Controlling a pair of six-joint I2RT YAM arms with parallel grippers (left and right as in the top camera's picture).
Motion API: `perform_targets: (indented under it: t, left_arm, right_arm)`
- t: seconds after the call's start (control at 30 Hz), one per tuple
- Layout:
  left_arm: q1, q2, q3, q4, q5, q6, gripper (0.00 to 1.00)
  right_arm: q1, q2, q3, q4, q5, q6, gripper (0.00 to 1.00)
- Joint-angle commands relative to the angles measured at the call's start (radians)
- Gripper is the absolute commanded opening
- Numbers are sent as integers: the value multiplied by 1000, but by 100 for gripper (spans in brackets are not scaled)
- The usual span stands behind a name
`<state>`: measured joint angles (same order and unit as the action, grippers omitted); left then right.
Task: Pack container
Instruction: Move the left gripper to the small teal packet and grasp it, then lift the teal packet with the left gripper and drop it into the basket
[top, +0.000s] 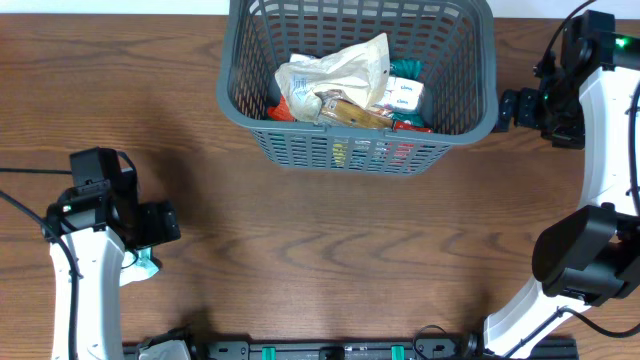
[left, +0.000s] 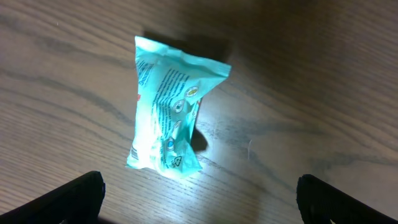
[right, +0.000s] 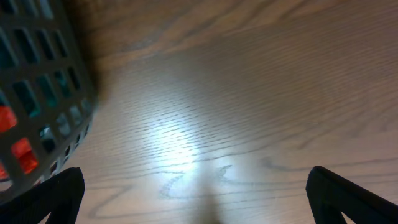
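Teal plastic, crinkled and printed with small symbols, makes up the packet (left: 168, 112) lying flat on the wooden table (top: 330, 250) at the near left, one end sealed and flared. The left gripper (left: 199, 202) hangs over it with its two dark fingers (left: 81, 199) spread wide. Nothing is between them, and the packet lies just ahead of the gap, touching neither finger. From overhead only a corner of the packet peeks out beneath the left arm's wrist. Brown grained wood runs bare across the middle of the table. At the far edge, centre, stands the container (top: 300, 148), a dark grey basket with lattice sides and a thick rim, upright on the table. Inside it a crumpled cream bag (top: 335, 70) lies on top of the heap. Beside it on the right are white-and-teal packs (top: 405, 95), a brownish wrapper (top: 350, 112) sits at the front, and red pieces (top: 283, 108) show at the lower left and through the grid. The right gripper (right: 199, 199) is at the far right, just beside the basket's right wall and well above the table. Its fingers are also held wide apart and grasp nothing, with only lit wood between them. In the right wrist view the basket's lattice corner fills the upper left, red and teal showing through the holes; whether the nearer finger touches it cannot be told.
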<state>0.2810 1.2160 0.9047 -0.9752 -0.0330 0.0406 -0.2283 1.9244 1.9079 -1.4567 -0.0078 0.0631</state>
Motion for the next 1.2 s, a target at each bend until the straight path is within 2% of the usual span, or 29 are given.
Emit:
perform_targets:
  t: [0.0, 0.2, 0.87, 1.17]
  left_arm:
    - [10, 5, -6, -5, 0, -9, 99]
    - [18, 5, -11, 19, -5, -13, 99]
    - [181, 8, -341, 446, -3, 4, 99]
    - [181, 146, -377, 594, 105, 60, 99]
  right_arm:
    - [-9, 13, -1, 7, 7, -13, 99]
    - [-9, 13, -1, 25, 7, -13, 99]
    - [-9, 13, -1, 31, 7, -12, 99]
    - [-8, 13, -1, 25, 7, -12, 99]
